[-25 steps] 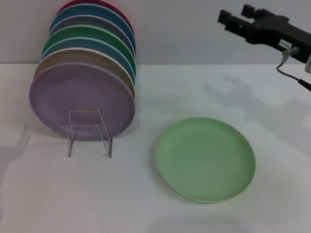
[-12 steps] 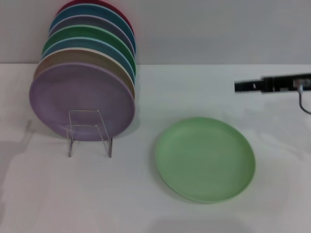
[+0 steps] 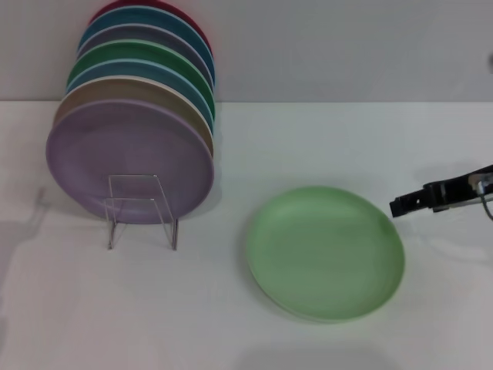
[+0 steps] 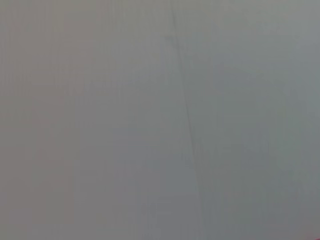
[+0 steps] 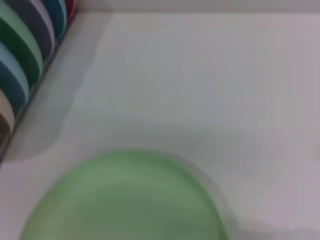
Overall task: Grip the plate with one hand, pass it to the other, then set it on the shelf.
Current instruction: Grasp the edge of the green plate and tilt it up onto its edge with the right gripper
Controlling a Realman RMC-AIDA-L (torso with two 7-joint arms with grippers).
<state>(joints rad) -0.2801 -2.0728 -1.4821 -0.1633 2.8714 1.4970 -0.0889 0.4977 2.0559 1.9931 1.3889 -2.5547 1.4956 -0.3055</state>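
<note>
The light mint-green plate lies flat on the white table, right of centre. It also fills the near part of the right wrist view. My right gripper, black, comes in from the right edge and sits low, just outside the plate's far right rim, apart from it. The clear acrylic and wire rack stands at the left and holds several plates on edge. My left gripper is out of view; the left wrist view shows only a plain grey surface.
The racked plates lean in a row, with a lavender plate at the front and tan, blue, dark green and red ones behind. Their rims show in the right wrist view. A grey wall runs behind the white table.
My right gripper has come down from high at the upper right to table level beside the plate's right rim. The plate and the rack have not moved.
</note>
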